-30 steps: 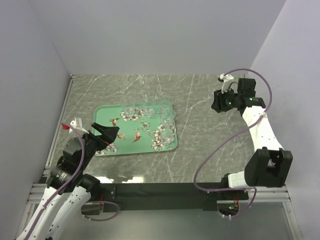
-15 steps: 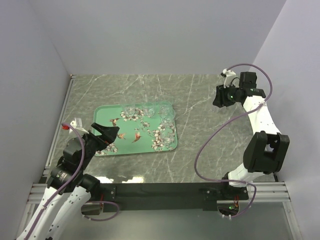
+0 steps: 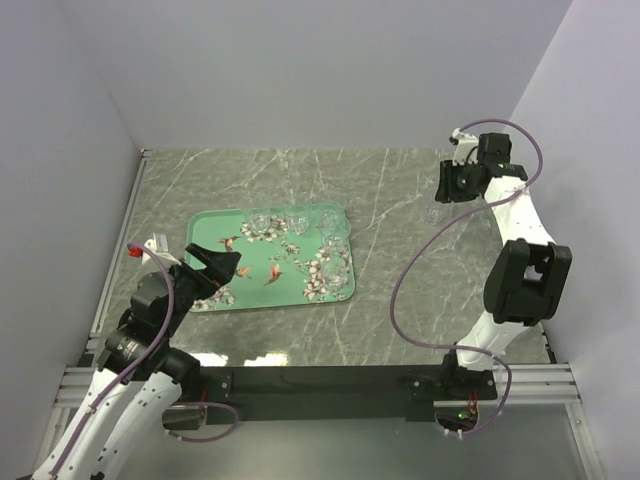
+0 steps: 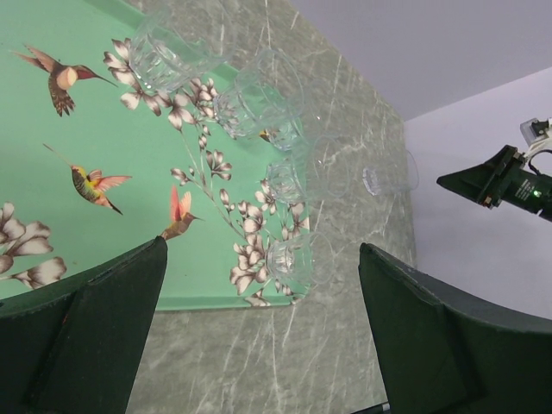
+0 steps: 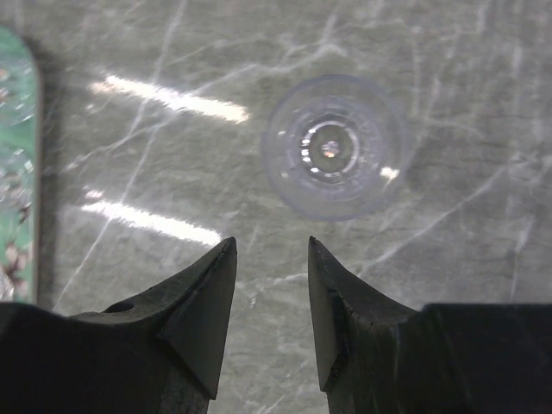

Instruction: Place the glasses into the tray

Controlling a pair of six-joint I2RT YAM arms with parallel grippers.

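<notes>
A grey-green veined marble table is enclosed by pale lavender walls. The mint-green tray is seen left of centre in the top view, and several clear glasses are stood along its upper and right edges. One more glass is found upright on the bare marble, well apart from the tray, towards the upper right of the top view. The right gripper is held above the marble just beside it, jaws parted only narrowly, nothing between them. The left gripper is spread wide over the tray's lower left part, nothing gripped.
</notes>
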